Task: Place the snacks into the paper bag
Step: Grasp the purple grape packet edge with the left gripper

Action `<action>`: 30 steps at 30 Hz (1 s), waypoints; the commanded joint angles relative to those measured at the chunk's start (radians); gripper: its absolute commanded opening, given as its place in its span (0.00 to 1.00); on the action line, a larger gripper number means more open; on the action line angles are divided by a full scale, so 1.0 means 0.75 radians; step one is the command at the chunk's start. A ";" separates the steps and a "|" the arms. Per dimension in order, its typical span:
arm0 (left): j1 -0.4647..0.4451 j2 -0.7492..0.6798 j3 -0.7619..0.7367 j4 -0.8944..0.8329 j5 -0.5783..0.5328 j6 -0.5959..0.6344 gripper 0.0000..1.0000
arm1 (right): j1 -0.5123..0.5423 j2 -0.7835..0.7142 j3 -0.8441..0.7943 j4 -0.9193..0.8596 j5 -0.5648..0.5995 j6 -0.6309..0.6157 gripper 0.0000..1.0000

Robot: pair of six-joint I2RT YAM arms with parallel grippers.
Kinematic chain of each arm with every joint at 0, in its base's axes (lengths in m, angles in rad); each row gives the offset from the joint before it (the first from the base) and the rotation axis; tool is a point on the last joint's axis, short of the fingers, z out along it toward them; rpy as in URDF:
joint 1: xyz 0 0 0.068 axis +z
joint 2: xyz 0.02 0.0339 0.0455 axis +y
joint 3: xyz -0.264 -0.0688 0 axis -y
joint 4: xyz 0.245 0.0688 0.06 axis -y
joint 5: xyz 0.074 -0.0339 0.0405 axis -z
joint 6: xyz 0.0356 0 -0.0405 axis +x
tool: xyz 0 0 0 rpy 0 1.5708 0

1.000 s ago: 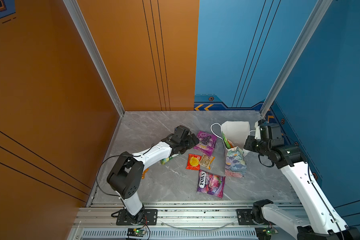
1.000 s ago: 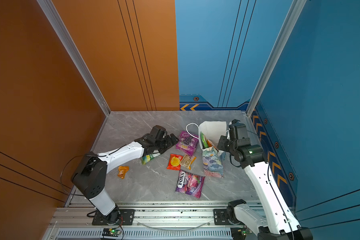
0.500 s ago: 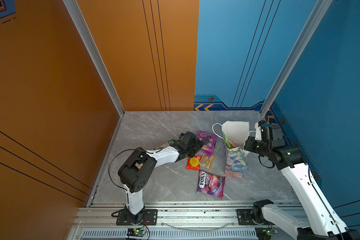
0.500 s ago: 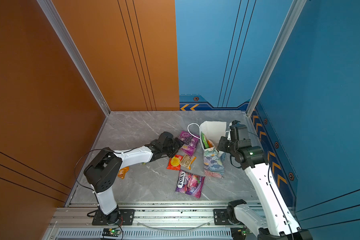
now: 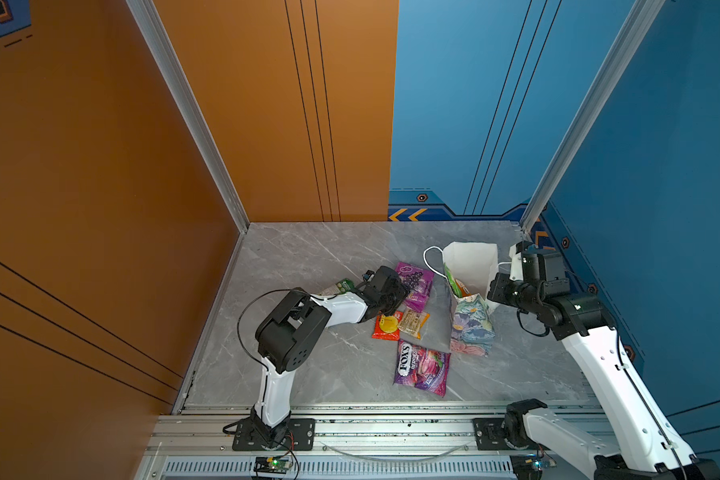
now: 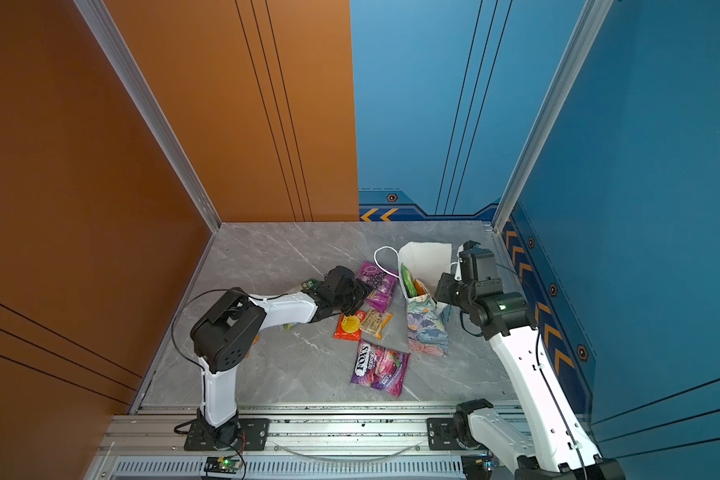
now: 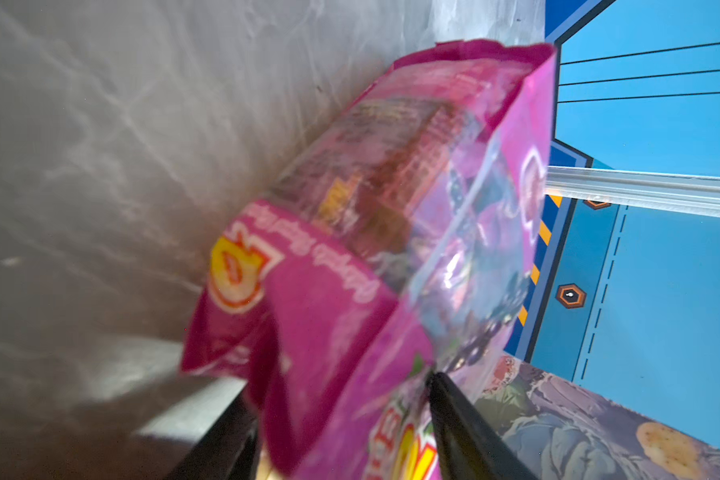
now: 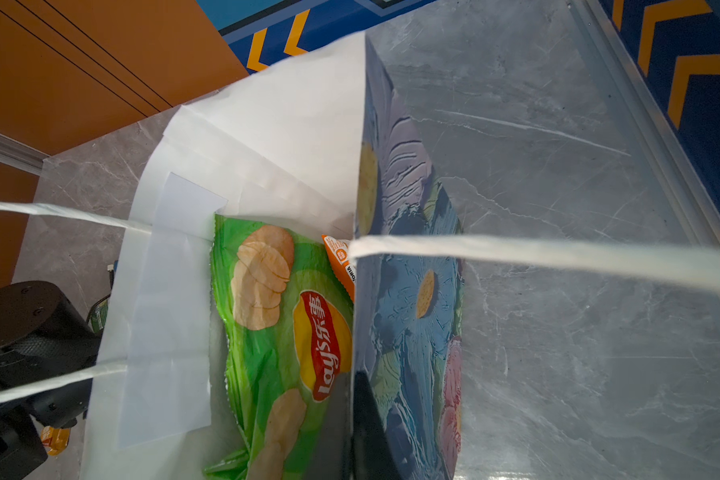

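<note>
The flowered paper bag (image 5: 470,328) stands open at the right in both top views. My right gripper (image 8: 352,378) is shut on its side wall, one finger inside and one outside. A green chip bag (image 8: 275,332) and an orange packet (image 8: 337,257) stand inside it. My left gripper (image 7: 337,390) has its fingers pressed on either side of the near end of a purple packet (image 7: 391,228), which lies left of the bag (image 6: 427,328). On the table lie a red packet (image 5: 386,326), a tan bar (image 5: 413,323) and another purple packet (image 5: 422,368).
A small green packet (image 5: 342,286) peeks out behind my left forearm. A small orange packet (image 8: 55,440) lies by the left arm's elbow. Orange walls stand left and behind, blue walls at the back right and right. A metal rail (image 5: 391,432) runs along the front.
My left gripper has swung right from beside the small green packet onto the purple packet, and its jaws have narrowed around it. My right gripper has kept its hold on the bag.
</note>
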 commanded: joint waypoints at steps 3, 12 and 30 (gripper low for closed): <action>0.005 0.066 0.043 -0.002 -0.017 0.017 0.51 | -0.010 -0.012 -0.013 0.014 -0.020 0.001 0.02; 0.029 0.065 0.013 -0.063 -0.035 0.070 0.25 | -0.015 0.000 -0.002 0.011 -0.024 -0.011 0.02; 0.049 -0.203 0.050 -0.381 -0.232 0.514 0.00 | -0.019 0.002 0.005 0.006 -0.028 -0.006 0.02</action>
